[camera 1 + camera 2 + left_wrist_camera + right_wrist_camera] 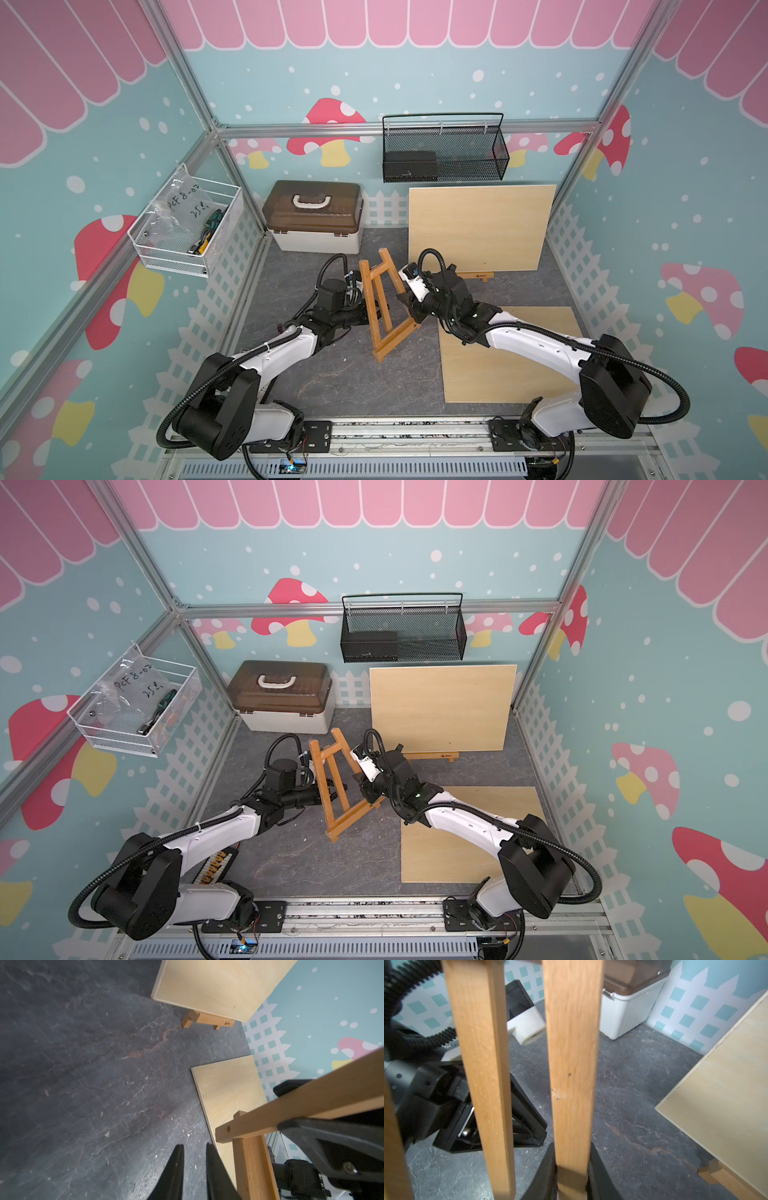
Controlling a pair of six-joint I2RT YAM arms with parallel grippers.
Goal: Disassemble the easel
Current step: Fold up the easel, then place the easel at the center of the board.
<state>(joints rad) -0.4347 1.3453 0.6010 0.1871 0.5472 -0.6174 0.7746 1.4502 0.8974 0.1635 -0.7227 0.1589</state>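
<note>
— Surface?
— Dark grey stone-pattern mat (332, 374).
— Resting on it?
— Lidded storage box (316, 224); plywood board (490, 374), flat; second board (482, 226), upright on wooden stand (478, 275). Tilted easel (368, 286): held above it.

Brown-lidded storage box (313, 216), black mesh basket (457, 145), white wire basket (166, 257), upright plywood board (478, 226), flat plywood board (490, 374)

Two easels: one orange-brown wooden easel (390, 344) and one small wooden easel (478, 275) under a board. Two pale plywood boards: one upright board (478, 226), one flat board (498, 374). Two black-and-white robot arms (282, 353) (536, 345). Two baskets: one black mesh basket (442, 164), one white wire basket (166, 257). One brown-lidded white storage box (316, 208). One clear plastic bag (183, 199).
</note>
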